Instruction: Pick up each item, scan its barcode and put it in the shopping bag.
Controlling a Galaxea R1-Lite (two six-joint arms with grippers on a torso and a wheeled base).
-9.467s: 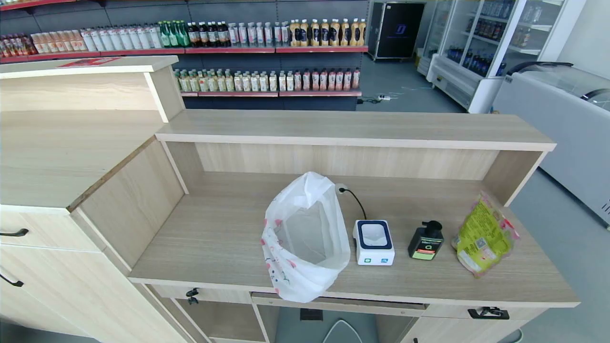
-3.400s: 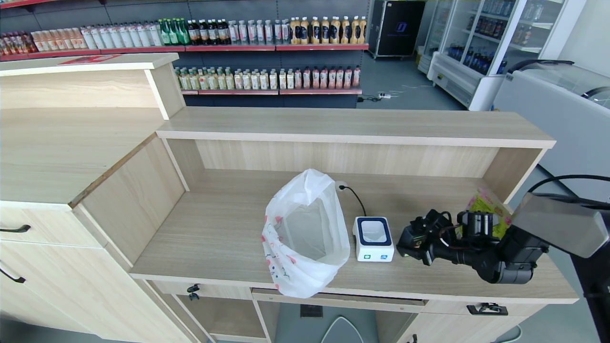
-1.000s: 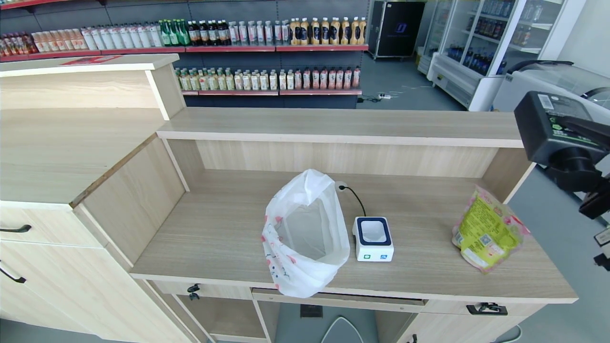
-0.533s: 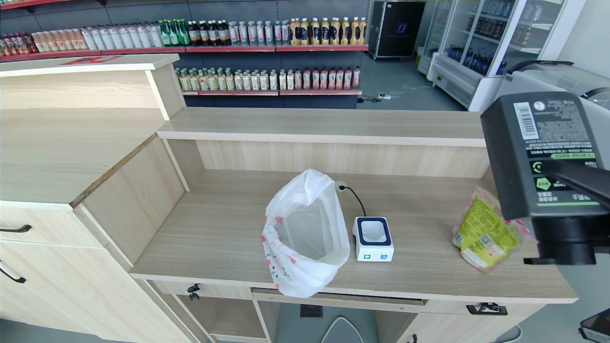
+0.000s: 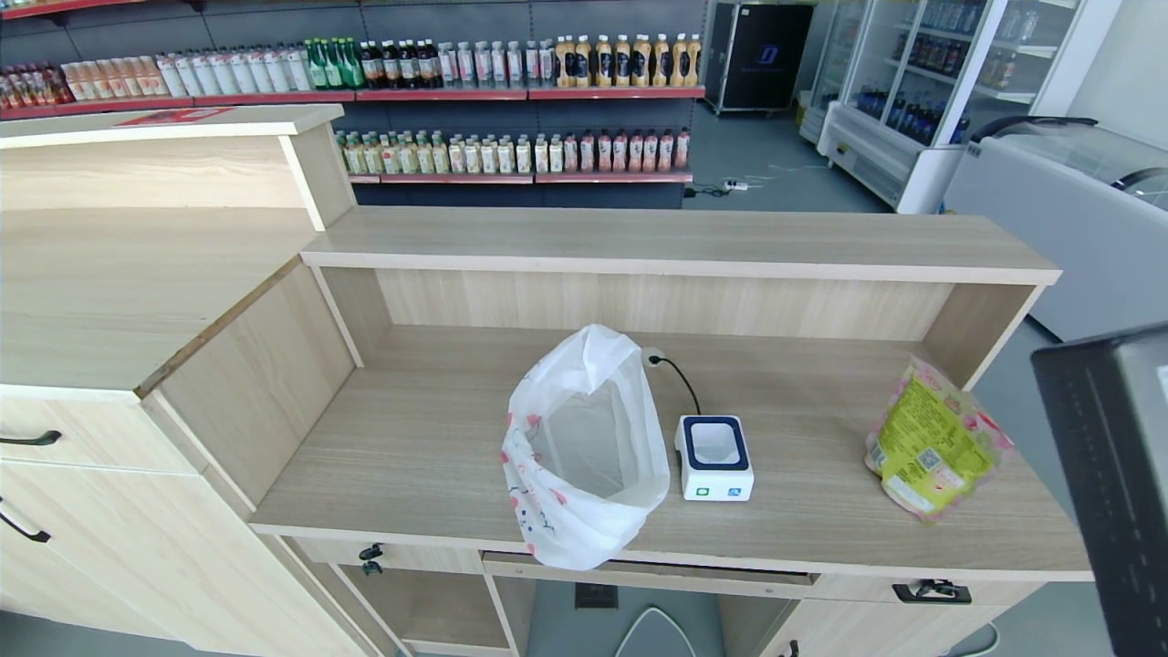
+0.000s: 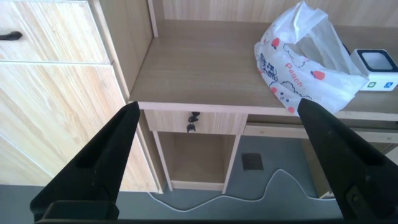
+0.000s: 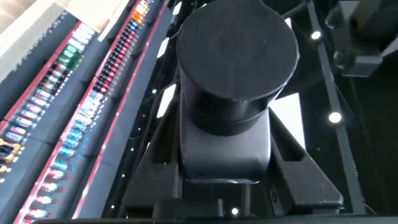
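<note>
A: Up goes our black bottle off the surface, high on our right, right gripper clamped around it.
B: We see the shopping bag open and empty; left gripper spread wide.

the bag is white with red spots and dark marks. the scanner is white, its window framed dark blue. the pouch is yellow-green with pink edges. the bottle is black. the tabletop is pale wood grain.
</note>
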